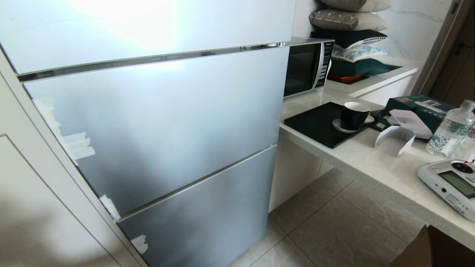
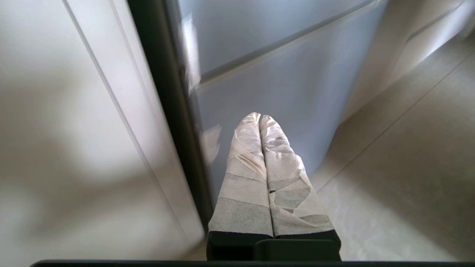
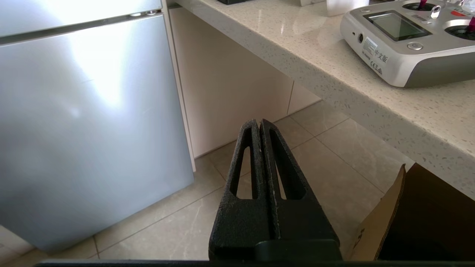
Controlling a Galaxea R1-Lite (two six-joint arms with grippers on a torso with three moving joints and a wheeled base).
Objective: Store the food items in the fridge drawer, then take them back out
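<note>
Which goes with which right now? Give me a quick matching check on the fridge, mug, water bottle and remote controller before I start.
Things:
1. fridge
2. black mug
3. water bottle
4. remote controller

States or places:
A. on a saucer on the black tray
B. all door panels shut
C. at the near counter edge
D. standing beside the green box

Pairs: 1-B, 2-A, 3-D, 4-C

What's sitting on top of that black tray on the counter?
On the black tray sits a white saucer with a dark cup standing on it. The rest of the tray looks bare. What is inside the cup cannot be seen from this angle.
</note>
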